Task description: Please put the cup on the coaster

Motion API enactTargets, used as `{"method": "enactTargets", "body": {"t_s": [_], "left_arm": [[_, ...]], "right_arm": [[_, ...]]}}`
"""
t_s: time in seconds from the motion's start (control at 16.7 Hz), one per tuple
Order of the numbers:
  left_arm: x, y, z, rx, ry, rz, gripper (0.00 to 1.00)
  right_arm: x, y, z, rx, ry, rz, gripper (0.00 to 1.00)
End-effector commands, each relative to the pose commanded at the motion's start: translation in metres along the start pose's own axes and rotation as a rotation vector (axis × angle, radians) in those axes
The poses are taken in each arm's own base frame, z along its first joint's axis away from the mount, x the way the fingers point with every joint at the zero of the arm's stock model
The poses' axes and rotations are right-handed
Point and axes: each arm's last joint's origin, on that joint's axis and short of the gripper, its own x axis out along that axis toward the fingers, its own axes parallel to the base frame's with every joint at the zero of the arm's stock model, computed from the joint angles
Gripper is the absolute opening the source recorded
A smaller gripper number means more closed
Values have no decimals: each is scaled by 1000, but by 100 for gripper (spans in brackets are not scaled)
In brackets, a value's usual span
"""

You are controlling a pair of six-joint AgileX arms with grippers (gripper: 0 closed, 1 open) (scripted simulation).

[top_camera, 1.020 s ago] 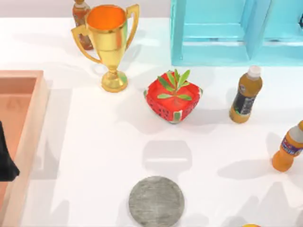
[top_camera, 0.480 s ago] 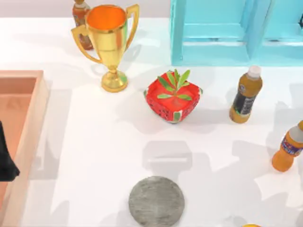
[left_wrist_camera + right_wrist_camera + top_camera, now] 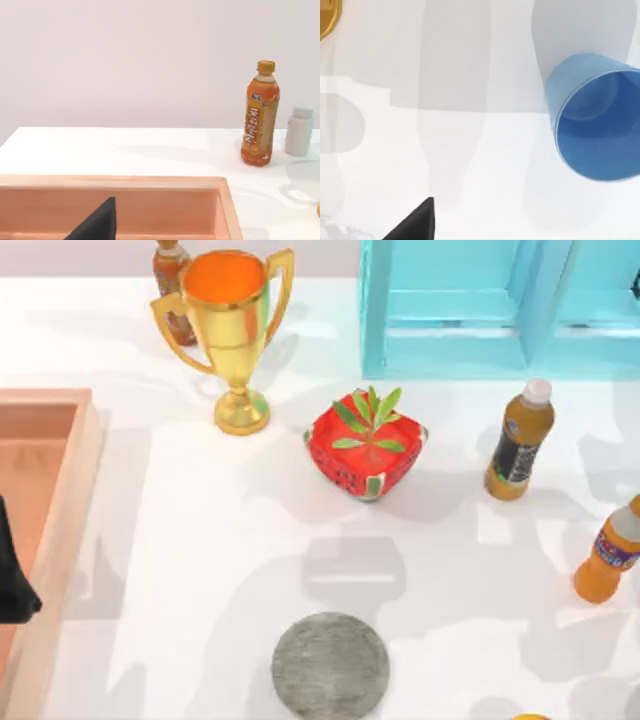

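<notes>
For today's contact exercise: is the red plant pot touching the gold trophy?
Apart. In the top view, bare white table separates the red plant pot from the gold trophy.

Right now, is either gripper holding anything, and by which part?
Nothing looks held. The cup stands free on the table in the right wrist view, with no finger touching it, and the coaster lies bare. The fingers' state cannot be told.

On my white table (image 3: 200, 570), a tall gold two-handled trophy (image 3: 232, 330) stands left of a red watermelon-patterned pot (image 3: 366, 445) with a green sprig. A turquoise wooden shelf (image 3: 500, 310) sits behind, an orange-brown bottle (image 3: 519, 440) beside, and a peach wooden tray (image 3: 45, 520) at far left.
</notes>
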Motion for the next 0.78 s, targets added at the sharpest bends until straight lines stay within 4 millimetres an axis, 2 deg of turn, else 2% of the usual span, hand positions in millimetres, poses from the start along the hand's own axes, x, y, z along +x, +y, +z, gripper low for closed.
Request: {"method": "enactTargets", "body": {"t_s": [0.42, 0.6, 0.78], "left_arm": [[0, 0, 0, 0, 0, 0, 100], [0, 0, 0, 0, 0, 0, 100], [0, 0, 0, 0, 0, 0, 100]], "right_arm": [[-1, -2, 1, -13, -2, -4, 100], [18, -6, -4, -10, -2, -2, 100], [49, -9, -10, -8, -1, -2, 100]]}}
